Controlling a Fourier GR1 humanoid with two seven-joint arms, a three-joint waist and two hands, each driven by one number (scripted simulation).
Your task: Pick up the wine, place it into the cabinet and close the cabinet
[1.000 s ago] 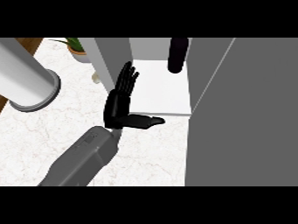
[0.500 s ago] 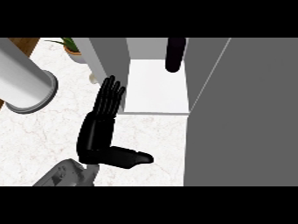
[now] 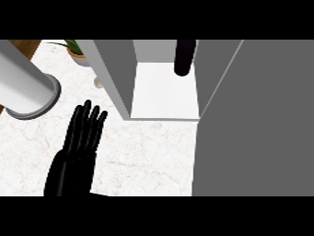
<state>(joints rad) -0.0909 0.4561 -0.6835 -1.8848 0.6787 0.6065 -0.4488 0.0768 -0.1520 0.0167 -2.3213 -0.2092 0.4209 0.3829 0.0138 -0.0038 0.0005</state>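
The wine bottle (image 3: 183, 57), dark and slim, stands upright at the back of the cabinet's white shelf (image 3: 165, 94). The cabinet is open, with a grey side panel (image 3: 113, 73) to the left of the shelf. My left hand (image 3: 78, 144) lies over the marble counter at the lower left. It is open, with straight fingers pointing toward the cabinet, clear of the shelf and holding nothing. The right hand shows nowhere.
A broad grey panel (image 3: 268, 120) fills the right side, from the shelf's right edge to the bottom of the view. A big white cylinder (image 3: 18, 83) leans in at the upper left. A potted plant (image 3: 74, 50) stands behind it on the marble counter (image 3: 146, 156).
My left hand has drawn back from the shelf's left front corner, down toward the lower edge of the view. The forearm has slipped out of sight. The bottle has stayed in place.
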